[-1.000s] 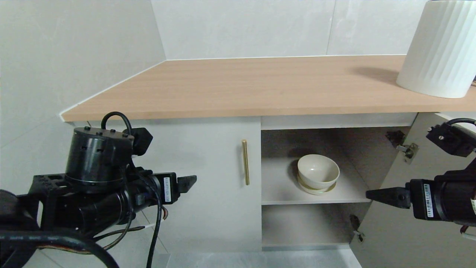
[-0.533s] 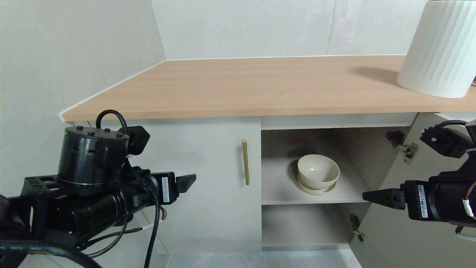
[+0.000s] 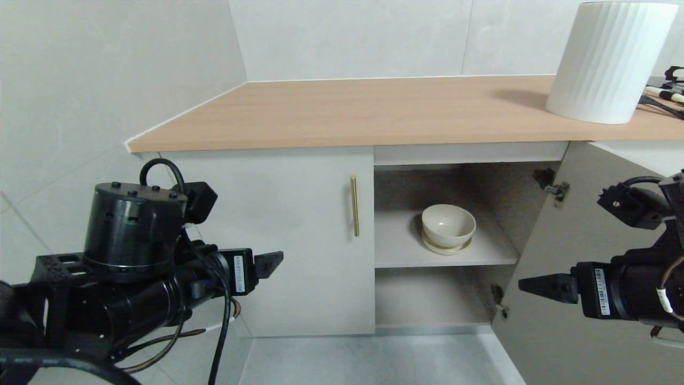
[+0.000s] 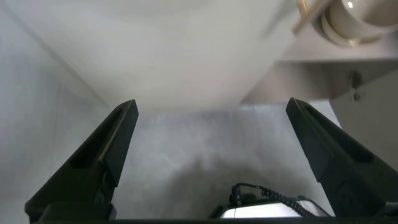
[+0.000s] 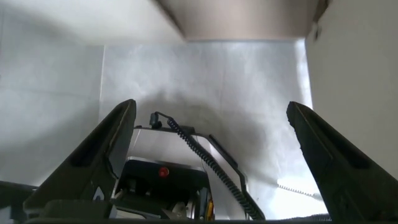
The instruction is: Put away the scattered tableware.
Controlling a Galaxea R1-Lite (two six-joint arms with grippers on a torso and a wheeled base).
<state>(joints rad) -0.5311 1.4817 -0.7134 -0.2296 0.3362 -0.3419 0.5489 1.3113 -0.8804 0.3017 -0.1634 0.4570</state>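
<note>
A cream bowl point(image 3: 448, 225) sits on a small gold-rimmed plate point(image 3: 446, 247) on the middle shelf point(image 3: 401, 248) of the open cabinet. My left gripper point(image 3: 270, 263) hangs in front of the closed left door, well left of the bowl, with its fingers point(image 4: 106, 155) spread open and empty. In the left wrist view the bowl point(image 4: 357, 15) shows at a corner, far beyond the left gripper point(image 4: 211, 124). My right gripper point(image 3: 539, 286) is beside the open right door, below and right of the bowl. It is open and empty point(image 5: 211, 124) above the floor.
The right cabinet door point(image 3: 556, 256) stands swung open next to my right arm. The left door point(image 3: 278, 224) is closed, with a gold handle point(image 3: 354, 206). A white ribbed cylinder point(image 3: 609, 61) stands on the wooden countertop point(image 3: 347, 112). Grey floor point(image 3: 374, 358) lies below.
The whole head view has shifted, so the cabinet looks a little farther off and higher; the camera moved. The bowl keeps its place on the shelf, and both grippers stay open.
</note>
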